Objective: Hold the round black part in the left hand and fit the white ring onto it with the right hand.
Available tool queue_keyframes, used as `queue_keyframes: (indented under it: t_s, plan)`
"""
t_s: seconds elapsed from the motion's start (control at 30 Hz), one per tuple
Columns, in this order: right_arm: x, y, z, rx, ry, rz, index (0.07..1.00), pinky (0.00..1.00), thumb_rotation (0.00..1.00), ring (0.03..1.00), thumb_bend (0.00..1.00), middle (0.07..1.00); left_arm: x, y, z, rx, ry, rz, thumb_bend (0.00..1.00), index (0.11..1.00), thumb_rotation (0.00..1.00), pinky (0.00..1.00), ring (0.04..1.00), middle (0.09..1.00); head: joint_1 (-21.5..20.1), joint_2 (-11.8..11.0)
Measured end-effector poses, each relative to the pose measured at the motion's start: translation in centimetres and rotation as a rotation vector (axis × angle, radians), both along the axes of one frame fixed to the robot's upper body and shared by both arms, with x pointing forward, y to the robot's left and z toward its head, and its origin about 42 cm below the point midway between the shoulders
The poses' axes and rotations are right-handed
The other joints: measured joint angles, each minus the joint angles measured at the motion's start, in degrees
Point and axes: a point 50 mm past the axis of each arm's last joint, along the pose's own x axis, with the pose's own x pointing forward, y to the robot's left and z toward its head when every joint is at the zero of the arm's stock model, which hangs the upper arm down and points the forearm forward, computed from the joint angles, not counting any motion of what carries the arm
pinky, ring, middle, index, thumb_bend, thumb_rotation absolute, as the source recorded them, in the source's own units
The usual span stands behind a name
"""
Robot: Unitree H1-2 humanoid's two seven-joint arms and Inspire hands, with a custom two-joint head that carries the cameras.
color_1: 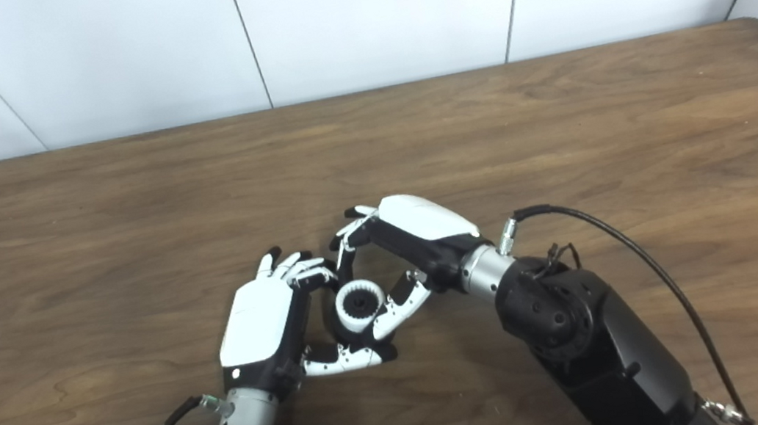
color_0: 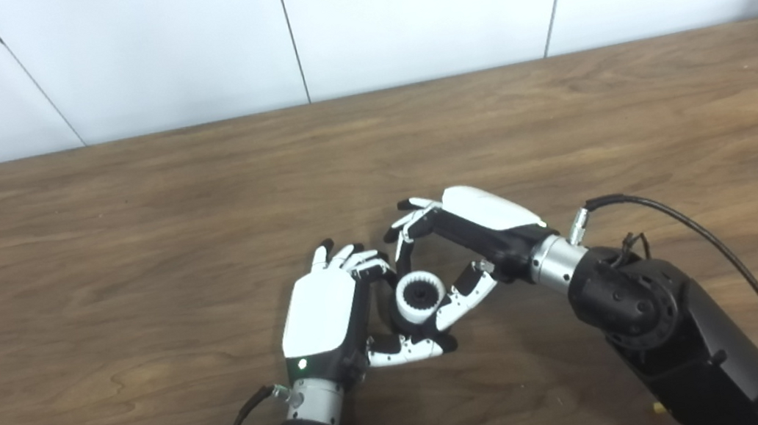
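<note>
The left hand (color_0: pixel 323 317) lies low over the wooden table (color_0: pixel 129 225), its white back turned up, fingers curled to the right and thumb reaching along underneath. Between those fingers and the thumb sits the round black part (color_0: pixel 400 322), of which only a dark sliver shows below and left of the ring; most of it is hidden by the hand and the ring, so its shape cannot be made out. The left hand is wrapped around it.

Just right of the left palm is the white ring (color_0: pixel 420 297), a short toothed collar with a dark bore. Its open face tilts up and toward the camera, its axis leaning a little to the right. It sits on or against the black part; whether it is fully seated cannot be told.

The right hand (color_0: pixel 471 236) comes in from the right with its fingers arched over the far side of the ring and its thumb pressing the ring's near right edge, pinching it. The fingertips of both hands nearly meet above the ring. A black cable (color_0: pixel 710 247) loops off the right wrist, and the forearm runs out at the bottom edge.
</note>
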Motion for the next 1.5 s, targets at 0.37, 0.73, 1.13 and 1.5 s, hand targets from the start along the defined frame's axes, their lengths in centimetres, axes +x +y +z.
queue_keyframes:
  t_s: [0.37,0.73,1.13,1.5]
  plan:
    - [0.1,-0.4,-0.1,-0.032,0.001,-0.002,0.621,0.96,0.29,0.987,0.9,0.874,0.0,0.0,0.0,0.0,0.002,-0.001,0.52,0.483,0.06,1.0,0.887,0.781,-0.09,0.09]
    - [0.2,-0.8,-0.2,-0.063,0.003,-0.029,0.711,1.0,0.34,1.0,0.99,0.982,0.0,0.0,0.0,0.002,0.001,-0.001,0.52,0.483,0.06,1.0,0.881,0.775,-0.44,0.26]
    - [0.4,-1.3,-0.1,-0.055,0.01,-0.059,0.646,1.0,0.34,1.0,0.97,0.954,0.0,0.1,0.0,0.003,0.0,0.0,0.52,0.483,0.06,1.0,0.885,0.778,-0.7,0.26]
    - [0.8,-4.5,1.4,-0.052,-0.012,-0.161,0.696,0.99,0.34,1.0,0.98,0.945,0.1,0.7,-0.1,0.01,-0.015,-0.005,0.52,0.483,0.06,1.0,0.879,0.771,-1.32,-0.26]
